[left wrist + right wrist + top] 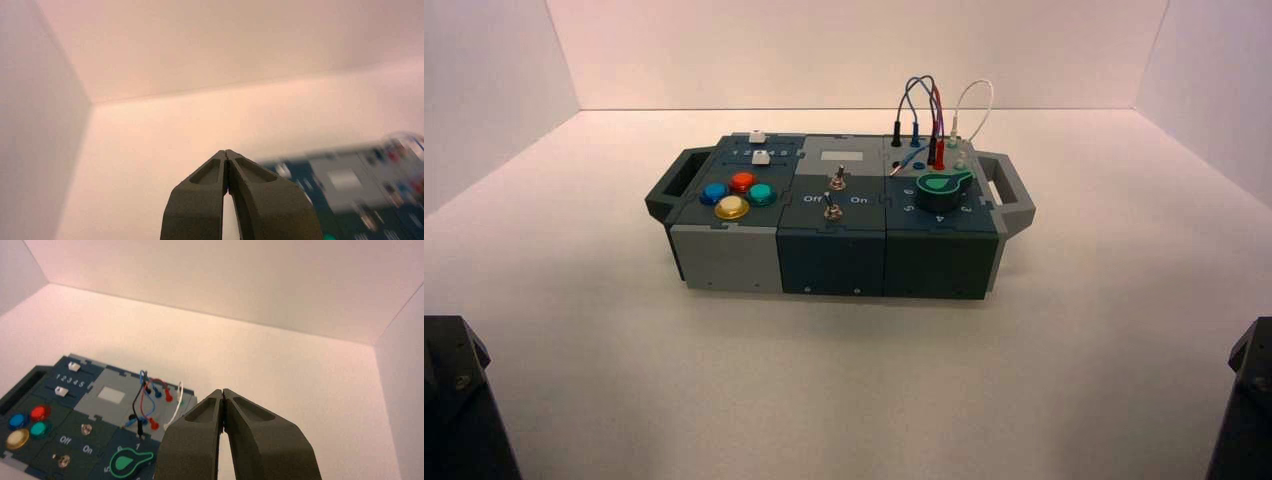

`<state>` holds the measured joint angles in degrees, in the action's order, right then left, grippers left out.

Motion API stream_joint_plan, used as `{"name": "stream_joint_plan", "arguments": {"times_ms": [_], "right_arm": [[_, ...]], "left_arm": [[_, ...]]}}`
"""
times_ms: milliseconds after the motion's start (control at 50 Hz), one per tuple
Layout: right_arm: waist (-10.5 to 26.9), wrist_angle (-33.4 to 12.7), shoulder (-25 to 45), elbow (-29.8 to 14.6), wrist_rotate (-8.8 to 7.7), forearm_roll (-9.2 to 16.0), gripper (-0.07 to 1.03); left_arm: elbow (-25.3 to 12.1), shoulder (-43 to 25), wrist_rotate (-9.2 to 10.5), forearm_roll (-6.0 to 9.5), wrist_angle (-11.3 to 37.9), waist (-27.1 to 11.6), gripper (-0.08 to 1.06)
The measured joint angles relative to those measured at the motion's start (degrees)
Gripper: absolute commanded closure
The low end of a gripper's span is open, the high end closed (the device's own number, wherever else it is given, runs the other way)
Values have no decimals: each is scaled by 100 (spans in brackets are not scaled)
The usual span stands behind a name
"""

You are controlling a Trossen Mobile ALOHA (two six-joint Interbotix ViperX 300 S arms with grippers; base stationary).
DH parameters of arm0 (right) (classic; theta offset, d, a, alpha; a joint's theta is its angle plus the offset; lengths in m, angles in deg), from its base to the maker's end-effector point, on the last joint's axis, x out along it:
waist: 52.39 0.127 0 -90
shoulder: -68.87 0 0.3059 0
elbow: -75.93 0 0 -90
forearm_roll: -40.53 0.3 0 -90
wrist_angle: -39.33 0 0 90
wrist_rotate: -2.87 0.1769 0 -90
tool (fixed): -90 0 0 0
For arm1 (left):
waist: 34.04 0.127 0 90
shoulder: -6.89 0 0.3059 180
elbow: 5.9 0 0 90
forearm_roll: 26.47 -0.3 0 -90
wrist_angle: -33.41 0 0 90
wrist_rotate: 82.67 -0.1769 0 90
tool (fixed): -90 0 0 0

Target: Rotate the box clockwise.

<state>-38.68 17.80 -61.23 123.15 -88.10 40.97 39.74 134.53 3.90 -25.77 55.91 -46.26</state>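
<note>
Broadly, a white table surface (pixel 844 380) fills the high view, walled in white, and a long dark teal and grey plastic box (pixel 839 215) with a handle at each end sits in the middle of the frame, its long side roughly square to the camera. Judging by that, the clockwise turn has not begun; all of it is left to do. Both arms show only as dark shapes in the lower corners, well apart from the box.

In the left wrist view, the left gripper (pixel 226 155) sits at the lower centre, its fingers pressed together, holding nothing; the box appears blurred at the lower right. In the right wrist view, the right gripper (pixel 222 392) is likewise closed tip to tip and empty, at the lower centre.

The right wrist view shows plainly the "Off" and "On" lettering, the green dial (pixel 131 461), four round coloured buttons (pixel 29 424) and looping wires (pixel 150 400), at the lower left.
</note>
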Motion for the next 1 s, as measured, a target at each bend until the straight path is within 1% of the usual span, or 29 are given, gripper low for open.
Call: {"name": "stream_joint_plan", "arguments": {"times_ms": [40, 100, 140, 220, 260, 280, 300, 340, 360, 380, 400, 480, 520, 540, 580, 600, 720, 740, 760, 820, 840, 860, 880, 940, 1000], "right_arm": [[-9, -35, 44, -26, 0, 9, 99], [0, -141, 211, -141, 0, 26, 99], [0, -185, 281, -185, 0, 26, 99], [0, -316, 598, -369, 0, 26, 99], [0, -360, 765, -457, 0, 26, 99], [0, -369, 773, -466, -9, 35, 99], [0, -413, 940, -562, 0, 26, 99], [-9, -439, 1037, -598, 0, 35, 99], [0, -492, 1213, -694, 0, 35, 99], [0, -527, 1345, -756, 0, 35, 99], [0, -554, 1433, -809, -9, 35, 99], [0, -659, 1758, -1028, -9, 35, 99], [0, -756, 2004, -1195, -9, 35, 99], [0, -765, 2030, -1222, -9, 35, 99], [0, -844, 2294, -1424, -9, 44, 99], [0, -853, 2320, -1433, -9, 44, 99], [0, -1028, 2927, -1960, -9, 62, 99], [0, -1028, 2927, -1960, -9, 62, 99], [9, -1063, 3094, -2118, -9, 97, 99], [18, -1099, 3234, -2268, -18, 114, 99], [18, -1116, 3384, -2408, -18, 141, 99], [18, -1125, 3393, -2417, -18, 141, 99], [18, -1151, 3516, -2549, -18, 149, 99], [9, -1204, 3700, -2725, -18, 158, 99], [9, -1310, 3981, -2988, -26, 193, 99]], "left_arm": [[0, -9, 9, 0, 114, -97, 100], [0, 9, 9, 0, 431, -369, 100], [0, 26, 0, 9, 527, -457, 100], [-26, 105, 9, 35, 993, -782, 100], [-44, 114, 9, 35, 1169, -896, 100], [-44, 114, 9, 35, 1169, -896, 100], [-62, 123, 9, 35, 1336, -1002, 100], [-70, 114, 9, 35, 1424, -1055, 100], [-88, 114, 9, 35, 1582, -1151, 100], [-88, 114, 9, 35, 1591, -1160, 100], [-114, 97, 9, 35, 1749, -1266, 100], [-141, 70, 9, 53, 1978, -1450, 100], [-158, 53, 9, 62, 2118, -1608, 100], [-167, 44, 9, 62, 2127, -1617, 100], [-193, 9, 26, 88, 2259, -1775, 100], [-193, 0, 26, 88, 2268, -1784, 100], [-246, -193, 44, 193, 2461, -2162, 100], [-246, -193, 44, 193, 2461, -2162, 100], [-255, -264, 44, 220, 2470, -2250, 100], [-272, -352, 44, 255, 2479, -2347, 100], [-272, -431, 53, 272, 2487, -2426, 100], [-281, -431, 53, 272, 2487, -2426, 100], [-272, -510, 53, 290, 2487, -2496, 100], [-281, -615, 62, 308, 2487, -2575, 100], [-281, -844, 62, 360, 2487, -2716, 100]]}}
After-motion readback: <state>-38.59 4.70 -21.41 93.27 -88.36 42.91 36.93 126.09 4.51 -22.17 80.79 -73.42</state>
